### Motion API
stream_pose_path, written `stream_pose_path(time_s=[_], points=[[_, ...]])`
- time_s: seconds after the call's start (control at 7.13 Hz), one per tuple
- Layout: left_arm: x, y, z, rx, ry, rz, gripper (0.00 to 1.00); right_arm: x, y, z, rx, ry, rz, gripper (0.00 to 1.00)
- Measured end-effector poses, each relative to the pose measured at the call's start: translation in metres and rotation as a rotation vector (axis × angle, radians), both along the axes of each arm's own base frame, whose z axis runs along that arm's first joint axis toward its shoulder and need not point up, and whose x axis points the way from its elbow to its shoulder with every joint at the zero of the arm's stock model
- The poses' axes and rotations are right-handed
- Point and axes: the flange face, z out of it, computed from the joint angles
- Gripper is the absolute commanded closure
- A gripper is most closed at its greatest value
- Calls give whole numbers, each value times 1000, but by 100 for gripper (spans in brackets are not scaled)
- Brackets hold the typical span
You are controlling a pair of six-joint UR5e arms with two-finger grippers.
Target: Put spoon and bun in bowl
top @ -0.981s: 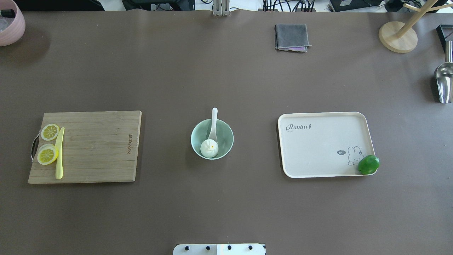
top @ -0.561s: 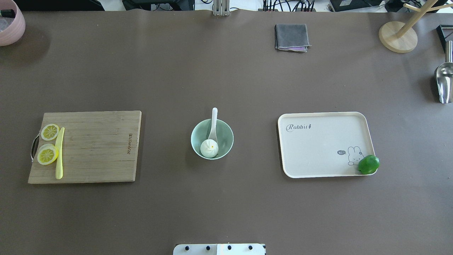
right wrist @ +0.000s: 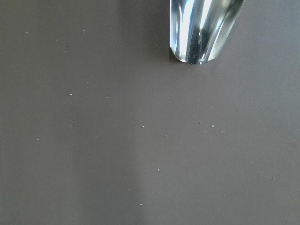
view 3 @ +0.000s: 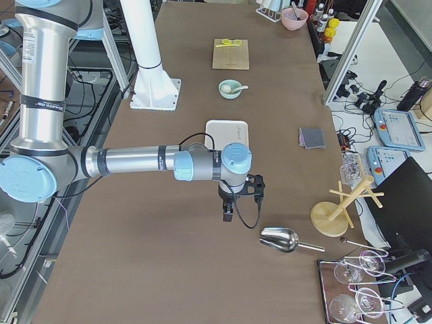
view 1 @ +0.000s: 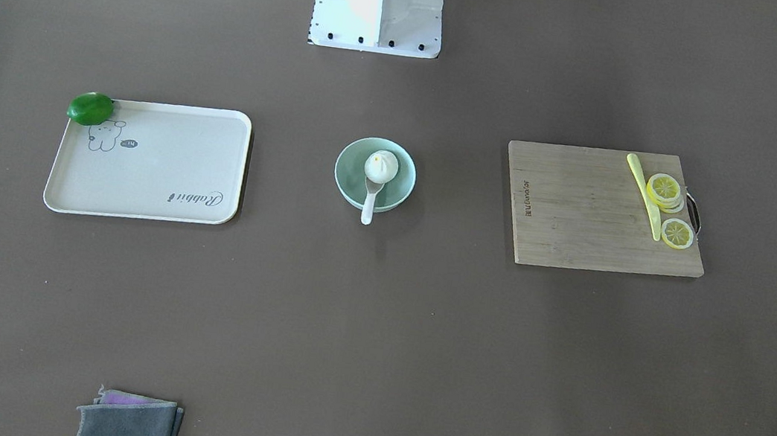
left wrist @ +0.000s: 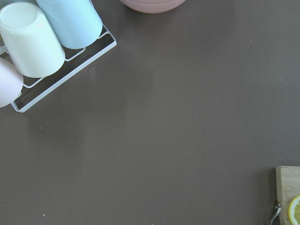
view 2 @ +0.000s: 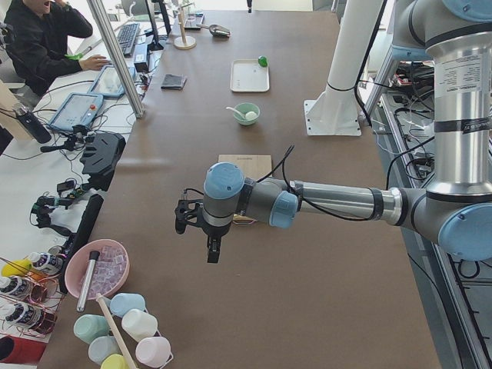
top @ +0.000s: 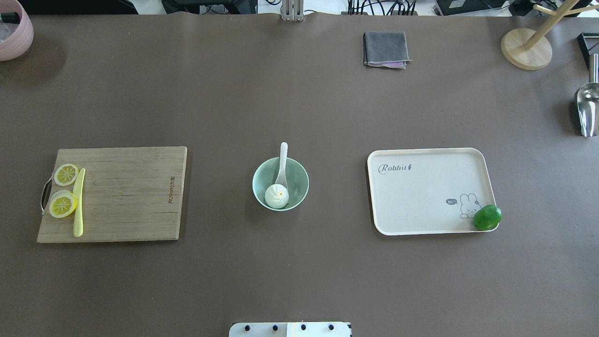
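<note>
far on the left, the left gripper (view 2: 213,255) hangs in the air above the brown table (top: 299,107), pointing down. its fingers are wide apart. near it are a pink bowl (top: 14,32) and some cups (left wrist: 33,42) in a white wire rack (left wrist: 65,77).

next comes a wooden cutting board (top: 126,196). two lemon slices (top: 62,204) lie at its left end, and a yellow knife (top: 78,206) lies just beside them.

in the middle of the table is the mint-green bowl (top: 300,180). the white bun (top: 276,195) sits inside it, on the side near the robot. the white spoon (top: 282,159) has its scoop in the bowl, right by the bun. its handle leans on the far rim and sticks out past it.

a folded grey cloth (top: 385,48) lies at the far edge. to the right of the bowl is a cream tray (top: 421,196) with a rabbit picture, and a green round fruit (top: 487,217) sits at its near right corner.

further right are a wooden stand (top: 525,49) and a shiny metal scoop (top: 587,107). the right gripper (view 3: 228,213) hangs above the table near the scoop. its fingers are wide apart.
</note>
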Motion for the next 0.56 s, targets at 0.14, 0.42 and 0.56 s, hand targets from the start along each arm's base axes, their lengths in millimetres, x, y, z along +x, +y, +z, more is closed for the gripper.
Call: stream_pose_path(time_s=[0.14,0.42,0.56], points=[[0,0,0,-1,1,0,2,0,0,0,0,2,0,0],[0,-2,-1,2,0,0,2,0,-2,0,2,3,0,0],[0,-4,-2,3,0,0,2,0,-3,-1,4,2,0,0]])
